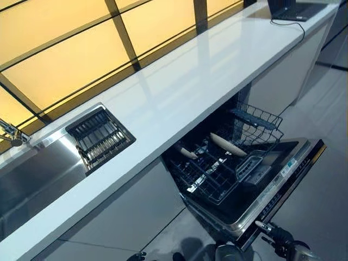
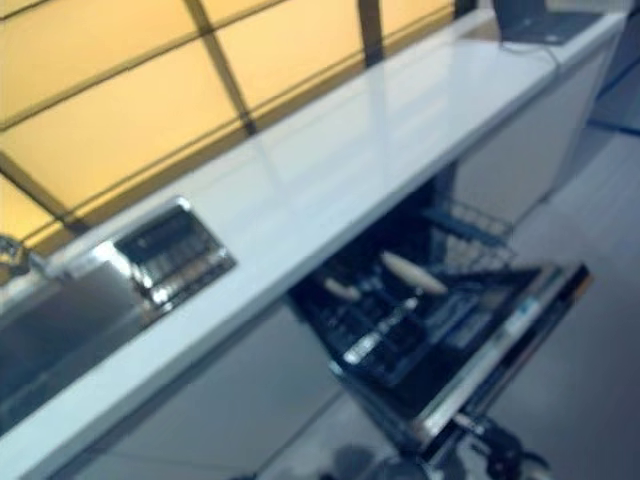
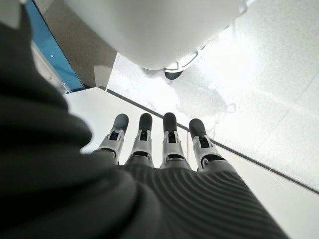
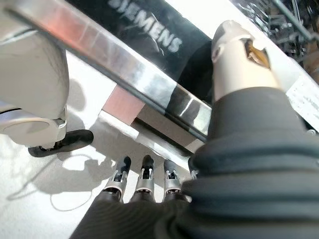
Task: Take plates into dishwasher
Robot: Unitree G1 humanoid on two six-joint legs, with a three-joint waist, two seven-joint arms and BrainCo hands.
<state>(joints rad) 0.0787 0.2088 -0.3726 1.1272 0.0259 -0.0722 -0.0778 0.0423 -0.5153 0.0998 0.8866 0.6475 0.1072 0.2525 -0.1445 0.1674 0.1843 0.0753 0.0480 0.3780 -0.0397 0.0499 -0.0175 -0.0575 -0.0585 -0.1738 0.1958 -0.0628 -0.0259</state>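
Note:
The dishwasher door (image 1: 285,179) hangs open below the white counter, and its lower rack (image 1: 204,179) is pulled out. Two beige plates (image 1: 228,144) (image 1: 188,153) stand on edge in the rack. My right hand (image 1: 280,237) is at the door's outer edge. In the right wrist view its fingers (image 4: 144,179) stretch straight below the door's metal handle bar (image 4: 124,64), while the thumb (image 4: 239,55) rises on the bar's other side. It holds nothing. My left hand (image 3: 169,149) shows mostly in its wrist view, fingers straight over the pale floor, also holding nothing.
A long white counter (image 1: 179,87) runs above the dishwasher. At its left end sit a steel sink (image 1: 32,174) with a faucet (image 1: 11,133) and a drain grid (image 1: 99,137). A laptop (image 1: 293,10) lies at the far end. Pale floor lies right of the door.

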